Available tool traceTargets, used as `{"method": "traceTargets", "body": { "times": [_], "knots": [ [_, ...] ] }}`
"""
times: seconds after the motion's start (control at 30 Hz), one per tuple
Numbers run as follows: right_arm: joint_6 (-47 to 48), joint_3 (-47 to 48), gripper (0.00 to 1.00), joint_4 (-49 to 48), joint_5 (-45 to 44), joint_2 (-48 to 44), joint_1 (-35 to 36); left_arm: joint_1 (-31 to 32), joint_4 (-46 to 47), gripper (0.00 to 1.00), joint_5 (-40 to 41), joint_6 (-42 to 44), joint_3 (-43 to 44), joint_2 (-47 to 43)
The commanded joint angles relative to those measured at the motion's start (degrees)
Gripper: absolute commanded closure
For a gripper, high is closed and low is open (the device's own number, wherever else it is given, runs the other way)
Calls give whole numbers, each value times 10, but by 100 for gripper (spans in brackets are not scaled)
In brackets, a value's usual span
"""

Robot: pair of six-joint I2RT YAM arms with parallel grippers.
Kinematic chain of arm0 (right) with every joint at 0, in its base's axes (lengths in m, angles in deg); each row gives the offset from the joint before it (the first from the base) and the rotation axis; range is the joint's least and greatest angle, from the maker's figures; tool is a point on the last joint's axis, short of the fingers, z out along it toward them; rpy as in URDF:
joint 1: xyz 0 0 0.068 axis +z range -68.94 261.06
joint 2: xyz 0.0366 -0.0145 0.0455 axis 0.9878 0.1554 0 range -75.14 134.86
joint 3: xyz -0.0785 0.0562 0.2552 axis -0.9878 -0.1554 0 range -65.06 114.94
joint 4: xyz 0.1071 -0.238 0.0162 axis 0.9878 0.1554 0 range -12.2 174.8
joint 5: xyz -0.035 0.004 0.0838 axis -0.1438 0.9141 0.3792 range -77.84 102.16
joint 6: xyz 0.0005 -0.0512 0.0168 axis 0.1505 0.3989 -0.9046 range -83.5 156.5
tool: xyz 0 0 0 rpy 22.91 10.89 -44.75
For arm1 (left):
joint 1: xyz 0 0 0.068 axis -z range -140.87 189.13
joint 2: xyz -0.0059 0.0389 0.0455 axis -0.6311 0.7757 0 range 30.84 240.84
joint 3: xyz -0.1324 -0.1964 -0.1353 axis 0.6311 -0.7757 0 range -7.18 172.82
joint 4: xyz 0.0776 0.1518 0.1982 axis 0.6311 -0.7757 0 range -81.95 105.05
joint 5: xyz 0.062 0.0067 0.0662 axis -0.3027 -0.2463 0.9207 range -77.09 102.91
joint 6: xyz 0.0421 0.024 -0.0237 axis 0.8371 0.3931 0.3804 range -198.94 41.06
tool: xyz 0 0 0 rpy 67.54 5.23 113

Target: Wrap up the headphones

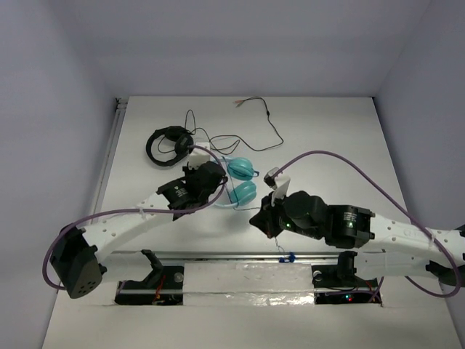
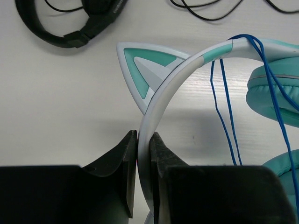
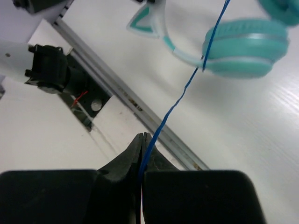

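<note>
The headphones lie mid-table, with round teal ear cups and a pale headband bearing a cat ear. My left gripper is shut on the headband just below that ear; in the top view it sits at the headphones' left side. The thin blue cable hangs in loops over the headband. My right gripper is shut on the blue cable, holding it taut from the ear cup. In the top view it is just below and right of the cups. The cable's loose end dangles near the front rail.
Black headphones lie behind and left of the teal ones, also in the left wrist view. Their black cable trails toward the back. A metal rail runs along the table's near edge by the arm bases.
</note>
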State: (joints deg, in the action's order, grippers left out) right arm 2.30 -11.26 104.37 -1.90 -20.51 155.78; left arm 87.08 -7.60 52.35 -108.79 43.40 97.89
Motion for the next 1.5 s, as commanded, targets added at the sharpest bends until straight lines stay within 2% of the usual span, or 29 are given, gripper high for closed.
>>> {"method": "traceTargets", "body": {
  "times": [0.0, 0.2, 0.4, 0.5, 0.7, 0.77, 0.93, 1.17, 1.3, 1.47],
  "knots": [
    [57, 56, 100, 68, -82, 6, 3, 33, 11, 100, 12, -42, 8, 15],
    [100, 102, 100, 106, -185, 40, 3, 73, -25, 100, -6, -45, 10, 23],
    [127, 125, 100, 101, -304, 93, -14, 94, -20, 100, -128, 6, 7, -39],
    [135, 132, 100, 79, -360, 106, -39, 101, -40, 100, -159, 25, 13, -60],
    [180, 147, 100, 45, -400, 139, -83, 145, -85, 100, -189, 43, 43, -61],
    [171, 159, 100, 64, -401, 154, -83, 145, -92, 100, -183, 47, 51, -61],
    [187, 139, 100, 29, -371, 147, -116, 145, -74, 100, -227, 73, 51, -69],
    [179, 95, 87, -10, -310, 132, -196, 145, -99, 100, -206, 67, 77, -91],
    [148, 85, 86, -33, -252, 140, -212, 145, -112, 100, -198, 71, 90, -97],
    [130, 56, 86, -96, -182, 159, -222, 145, -74, 100, -273, 87, 92, -125]
  ]
}}
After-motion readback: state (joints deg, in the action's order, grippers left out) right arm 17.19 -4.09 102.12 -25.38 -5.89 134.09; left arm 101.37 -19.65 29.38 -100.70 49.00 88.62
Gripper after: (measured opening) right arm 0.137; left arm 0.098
